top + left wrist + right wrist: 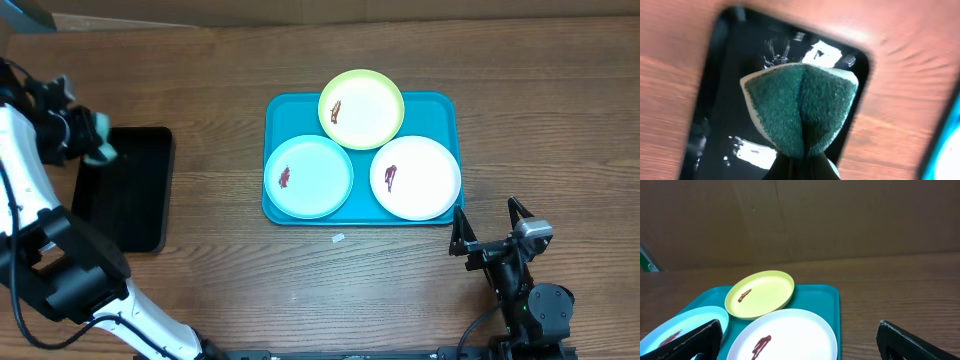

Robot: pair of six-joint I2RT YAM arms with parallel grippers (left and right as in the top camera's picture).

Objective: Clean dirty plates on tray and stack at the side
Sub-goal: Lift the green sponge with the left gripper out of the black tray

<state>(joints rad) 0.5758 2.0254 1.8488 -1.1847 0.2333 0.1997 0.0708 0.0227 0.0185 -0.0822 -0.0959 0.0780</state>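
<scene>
Even light, blurry left-wrist view.

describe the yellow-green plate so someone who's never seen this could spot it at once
Find the turquoise tray in the middle of the wooden table, holding three round plates. Two lie side by side on the robot's side; the third sits alone behind them, reaching past the far rim. That pale yellow-green plate is the only yellowish one, unlike the bluish-white plate and white plate.
</scene>
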